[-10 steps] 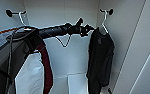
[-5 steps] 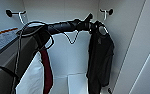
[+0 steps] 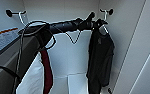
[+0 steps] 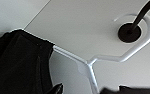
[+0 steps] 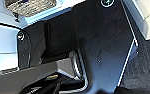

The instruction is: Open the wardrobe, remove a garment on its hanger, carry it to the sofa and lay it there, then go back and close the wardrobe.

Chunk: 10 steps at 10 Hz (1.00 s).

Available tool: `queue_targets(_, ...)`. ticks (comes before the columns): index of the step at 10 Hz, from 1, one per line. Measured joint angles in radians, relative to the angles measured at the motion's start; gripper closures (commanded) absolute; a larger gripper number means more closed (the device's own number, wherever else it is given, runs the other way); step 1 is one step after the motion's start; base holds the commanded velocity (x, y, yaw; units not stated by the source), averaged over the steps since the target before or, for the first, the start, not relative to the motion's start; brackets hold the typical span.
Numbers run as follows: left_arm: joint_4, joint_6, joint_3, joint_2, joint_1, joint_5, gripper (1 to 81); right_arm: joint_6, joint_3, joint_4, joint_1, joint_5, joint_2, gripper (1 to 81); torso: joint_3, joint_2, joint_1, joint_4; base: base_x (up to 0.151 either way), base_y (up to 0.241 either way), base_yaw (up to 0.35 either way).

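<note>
Head view: left gripper (image 3: pixel 97 23) up at the hanger (image 3: pixel 104 18) top inside the wardrobe (image 3: pixel 66 10); jaw state can't tell. Black garment (image 3: pixel 99 60) hangs on it, near right wall.

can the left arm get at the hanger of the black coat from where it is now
Probably yes. In the head view the left claw is right at the top of the black coat, by the hanger, whose hook is on a dark peg. Nothing lies between them.

Black, ribbed, tubular left arm (image 3: pixel 66 25); thin grey cable (image 3: pixel 22 42) looping alongside; glossy dark base plate (image 5: pixel 103 45), round fittings at corners.
</note>
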<state>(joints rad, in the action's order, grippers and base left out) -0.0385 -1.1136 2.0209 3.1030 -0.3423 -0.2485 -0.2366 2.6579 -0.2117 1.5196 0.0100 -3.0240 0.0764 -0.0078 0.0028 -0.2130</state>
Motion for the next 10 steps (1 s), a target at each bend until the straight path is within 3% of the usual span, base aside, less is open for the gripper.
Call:
queue_targets(3, 0.001, 0.0, -0.003, 0.04, 0.001, 0.027, 1.0, 0.0, 0.004, 0.0, 0.004, -0.005, -0.005, 1.0, 0.0, 0.0, 0.0, 0.0, 0.0, 0.0, 0.0)
queue_targets(8, -0.007, -0.002, -0.002, 0.036, 0.08, 0.166, 1.0, 0.0, 0.005, 0.0, 0.013, -0.007, -0.014, 1.0, 0.0, 0.0, 0.0, 0.0, 0.0, 0.0, 0.0)
queue_targets(10, -0.013, -0.002, -0.004, 0.036, 0.088, 0.184, 1.0, 0.0, 0.006, 0.0, 0.012, -0.007, -0.023, 1.0, 0.0, 0.0, 0.0, 0.0, 0.0, 0.0, 0.0)
